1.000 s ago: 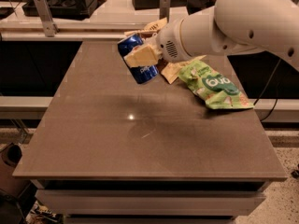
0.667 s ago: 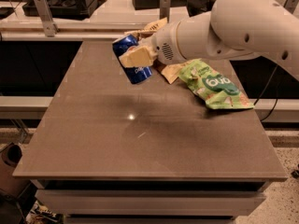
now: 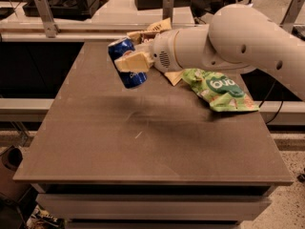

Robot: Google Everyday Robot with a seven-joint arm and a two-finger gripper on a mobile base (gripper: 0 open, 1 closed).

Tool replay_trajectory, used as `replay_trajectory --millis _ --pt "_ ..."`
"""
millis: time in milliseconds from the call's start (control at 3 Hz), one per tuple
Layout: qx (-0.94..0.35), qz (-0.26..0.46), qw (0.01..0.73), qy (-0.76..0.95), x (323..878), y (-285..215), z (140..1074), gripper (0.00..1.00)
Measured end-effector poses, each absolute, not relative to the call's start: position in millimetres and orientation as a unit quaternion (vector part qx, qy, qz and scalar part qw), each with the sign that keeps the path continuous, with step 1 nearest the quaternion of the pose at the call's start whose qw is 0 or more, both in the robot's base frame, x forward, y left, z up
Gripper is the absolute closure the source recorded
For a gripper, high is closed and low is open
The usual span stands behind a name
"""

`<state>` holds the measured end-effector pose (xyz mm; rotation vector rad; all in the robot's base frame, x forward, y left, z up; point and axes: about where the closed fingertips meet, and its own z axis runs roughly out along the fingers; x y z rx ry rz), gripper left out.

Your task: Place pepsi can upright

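The gripper point(image 3: 122, 61) is hanging in the upper left-of-centre part of the frame. Its tan fingers point(image 3: 136, 61) are clamping the pepsi can point(image 3: 133, 78). One finger is lying across the near side of the can about midway along its body; the other is hidden behind it. The can is tilting, its silver top leaning toward the upper left and its lower end pointing down at the table point(image 3: 143, 147). It appears to be riding clear of the surface, with a soft shadow lying below it.

As a judgement, the can is going to handle as a light, thin-walled thing. It is stiff enough for a firm pinch across the middle, but it will dent under too hard a squeeze. Its painted skin is smooth and may slip in the pads as the wrist is turning it. Being round, it will roll if let go on its side. Mid-body across the width, where the fingers are sitting now, looks the right hold. Whether it is full cannot be told.

Behind the gripper, the white arm point(image 3: 248, 37) is stretching off toward the upper right edge. Below it, right of centre, a green chip bag point(image 3: 221, 89) is lying crumpled on the table. A tan packet point(image 3: 159, 26) is showing just above the wrist.
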<state>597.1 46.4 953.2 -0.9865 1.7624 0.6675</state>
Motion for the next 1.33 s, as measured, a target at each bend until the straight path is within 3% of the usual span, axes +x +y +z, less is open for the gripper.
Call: replay_trajectory --millis 1333 --pt "-0.342 0.348 0.549 0.679 619.4 65.8 910.7 1.0"
